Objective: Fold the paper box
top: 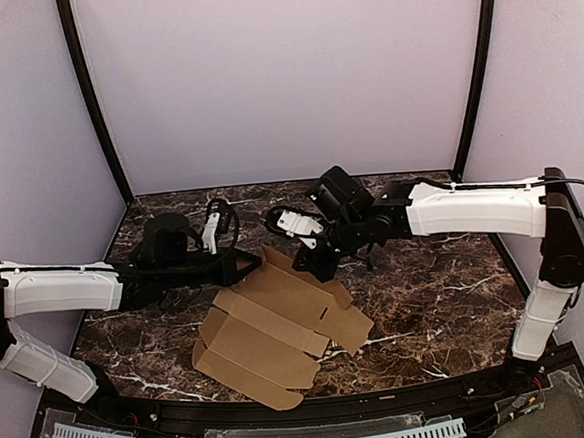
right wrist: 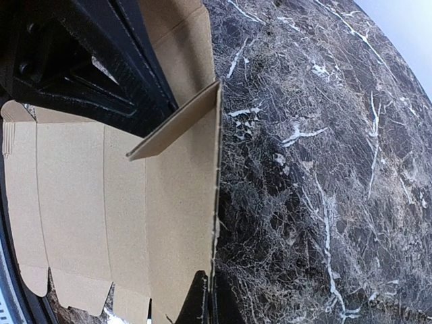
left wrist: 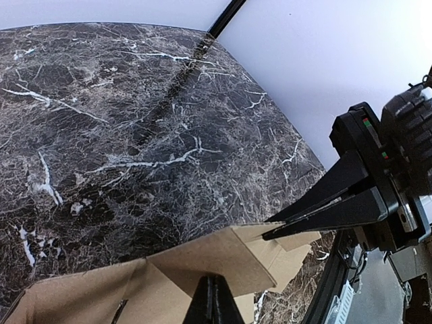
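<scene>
Box is lying mostly flat mid-worktop, its 12 o'clock flap standing partly up. Left jaws and right jaws are both closed tight, tips at that flap. Early step, judging: raising the far flap. Next move is probably calling for pushing it toward 6 o'clock.

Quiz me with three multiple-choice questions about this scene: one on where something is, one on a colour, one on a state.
1. Where does the paper box lie? A on the marble table; B against the back wall; C in a bin.
2. Its colour? A white; B brown; C blue.
3. Its state? A closed box; B mostly flat, one flap raised; C torn apart.
Answers: 1 A, it rests on the marble. 2 B, plain brown cardboard. 3 B, panels lie spread, one flap stands up.
</scene>
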Available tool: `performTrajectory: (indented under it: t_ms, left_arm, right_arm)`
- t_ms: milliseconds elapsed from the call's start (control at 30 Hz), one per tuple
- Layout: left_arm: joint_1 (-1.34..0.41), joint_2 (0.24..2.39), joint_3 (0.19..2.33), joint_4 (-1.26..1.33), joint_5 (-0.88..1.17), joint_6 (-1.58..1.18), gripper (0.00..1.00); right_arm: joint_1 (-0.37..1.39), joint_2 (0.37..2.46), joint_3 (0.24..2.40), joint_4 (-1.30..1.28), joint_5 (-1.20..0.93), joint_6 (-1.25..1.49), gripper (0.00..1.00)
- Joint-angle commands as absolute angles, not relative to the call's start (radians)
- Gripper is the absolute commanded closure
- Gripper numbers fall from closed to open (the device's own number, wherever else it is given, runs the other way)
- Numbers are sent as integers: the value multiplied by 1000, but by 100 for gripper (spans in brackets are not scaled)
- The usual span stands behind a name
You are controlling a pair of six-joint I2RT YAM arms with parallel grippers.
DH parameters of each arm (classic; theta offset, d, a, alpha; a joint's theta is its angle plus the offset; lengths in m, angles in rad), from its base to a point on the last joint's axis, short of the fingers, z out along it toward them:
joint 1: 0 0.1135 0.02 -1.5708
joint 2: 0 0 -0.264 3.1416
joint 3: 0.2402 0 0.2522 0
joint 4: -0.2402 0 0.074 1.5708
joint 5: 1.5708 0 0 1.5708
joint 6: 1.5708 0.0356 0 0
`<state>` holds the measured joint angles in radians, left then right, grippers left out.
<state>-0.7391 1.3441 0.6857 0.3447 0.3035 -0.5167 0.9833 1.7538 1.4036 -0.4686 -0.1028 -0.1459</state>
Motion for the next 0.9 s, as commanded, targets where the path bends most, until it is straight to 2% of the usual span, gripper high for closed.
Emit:
performTrajectory:
  t_ms: [0, 200, 500, 867]
  left_arm:
    - [-746, 1350, 709, 366, 309, -525, 99]
    - [-746, 1358, 717, 353, 294, -517, 99]
    - [-745, 1269, 737, 155, 232, -459, 95]
    - [-745, 1185, 727, -46, 184, -449, 92]
  right_arm:
    - [1008, 1732, 1385, -401, -97, -132, 100]
    - [1012, 1723, 1365, -395, -49, -133, 100]
    - [1012, 1718, 1319, -417, 95, -186, 100]
    - [1013, 1658, 1303, -414, 109, -177, 100]
